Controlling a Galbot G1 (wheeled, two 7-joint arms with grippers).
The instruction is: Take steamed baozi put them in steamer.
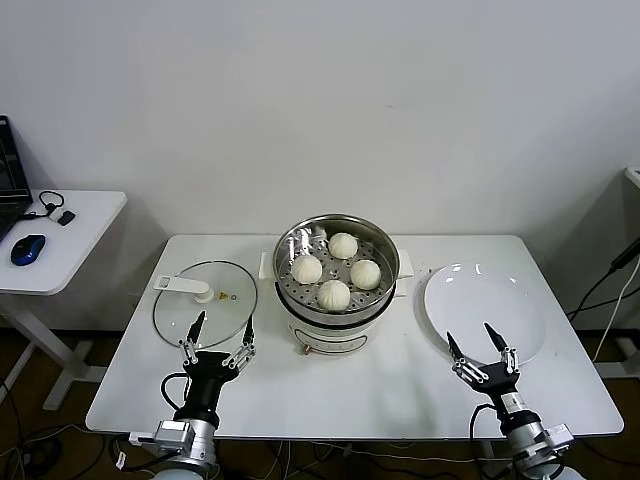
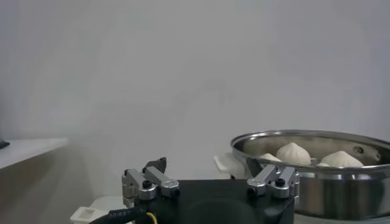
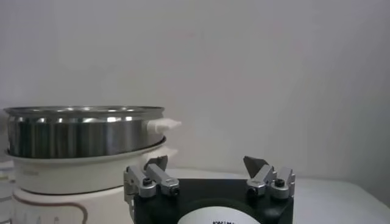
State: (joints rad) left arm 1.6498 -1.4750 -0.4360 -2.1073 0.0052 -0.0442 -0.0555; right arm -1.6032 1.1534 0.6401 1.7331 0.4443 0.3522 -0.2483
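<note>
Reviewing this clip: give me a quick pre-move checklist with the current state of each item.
1. All four baozi in the steamer: ok.
2. Plate bare of buns: ok.
3. Left gripper open, holding nothing, over the near rim of the glass lid: ok.
4. Right gripper open, holding nothing, by the plate's near edge: ok.
5. Lid off the steamer, flat on the table: ok.

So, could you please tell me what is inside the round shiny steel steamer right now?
Four cream-white domed baozi sit on the perforated tray inside the round shiny steel steamer, which is uncovered. Whatever lies beneath that tray is hidden by the tray and the pot wall.
</note>
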